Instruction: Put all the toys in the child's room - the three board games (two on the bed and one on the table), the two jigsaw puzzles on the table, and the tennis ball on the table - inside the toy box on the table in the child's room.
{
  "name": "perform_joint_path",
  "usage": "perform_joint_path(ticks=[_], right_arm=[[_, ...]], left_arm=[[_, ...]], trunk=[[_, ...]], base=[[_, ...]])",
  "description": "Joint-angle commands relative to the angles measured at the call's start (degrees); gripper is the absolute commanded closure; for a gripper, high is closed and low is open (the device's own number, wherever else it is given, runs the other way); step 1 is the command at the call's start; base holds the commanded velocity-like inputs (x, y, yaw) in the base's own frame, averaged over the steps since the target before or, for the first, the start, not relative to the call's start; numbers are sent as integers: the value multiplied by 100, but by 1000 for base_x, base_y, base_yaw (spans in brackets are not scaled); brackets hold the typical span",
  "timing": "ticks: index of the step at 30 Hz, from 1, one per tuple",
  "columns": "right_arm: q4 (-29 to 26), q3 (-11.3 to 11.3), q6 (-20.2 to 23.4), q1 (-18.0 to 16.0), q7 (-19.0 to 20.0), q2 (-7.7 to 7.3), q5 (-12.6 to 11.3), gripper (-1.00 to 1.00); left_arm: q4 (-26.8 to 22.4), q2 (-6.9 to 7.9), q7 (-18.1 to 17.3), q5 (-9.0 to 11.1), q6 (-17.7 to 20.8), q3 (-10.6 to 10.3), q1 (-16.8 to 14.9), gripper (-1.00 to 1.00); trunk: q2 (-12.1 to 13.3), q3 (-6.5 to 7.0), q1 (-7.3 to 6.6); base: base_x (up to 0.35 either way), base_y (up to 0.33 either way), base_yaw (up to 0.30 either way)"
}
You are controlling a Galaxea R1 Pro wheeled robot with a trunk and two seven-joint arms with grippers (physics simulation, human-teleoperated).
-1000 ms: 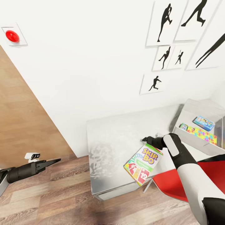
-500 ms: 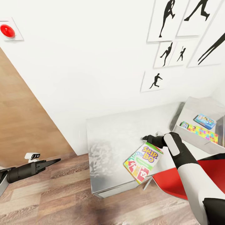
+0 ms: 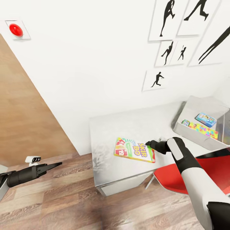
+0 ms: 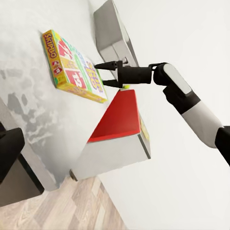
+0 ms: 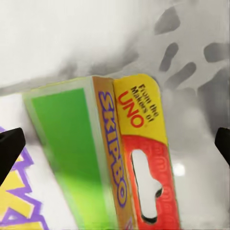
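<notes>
My right claw (image 3: 149, 143) hangs spread and empty at the right end of the SKIP-BO box (image 3: 135, 149), lying flat mid-frame on the table (image 3: 105, 179), long axis left-right; the toy box (image 3: 195, 138) waits at right.

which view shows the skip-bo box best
The head view: the whole SKIP-BO box lies flat on the table, face up, logo readable, beside the open right gripper. The left wrist view shows it whole but slanted; the right wrist view catches just one end, close up.
</notes>
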Motion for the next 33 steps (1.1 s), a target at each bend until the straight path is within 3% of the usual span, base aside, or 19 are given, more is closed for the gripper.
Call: perform_joint_path(ticks=[1, 15, 33], right_arm=[[16, -1, 29, 0, -60, -1, -8, -100], [23, -1, 24, 0, -60, 15, -8, -100], [21, 5, -30, 0, -60, 33, -8, -100]], left_arm=[[-2, 2, -19, 1, 64, -2, -3, -100], [-2, 2, -19, 1, 93, -2, -3, -100], [-2, -5, -19, 1, 91, -2, -3, -100]], trunk=[[-8, -11, 2], [-8, -11, 2], [-8, -11, 2]], base=[[-127, 0, 0], [-23, 8, 0], [120, 175, 0]])
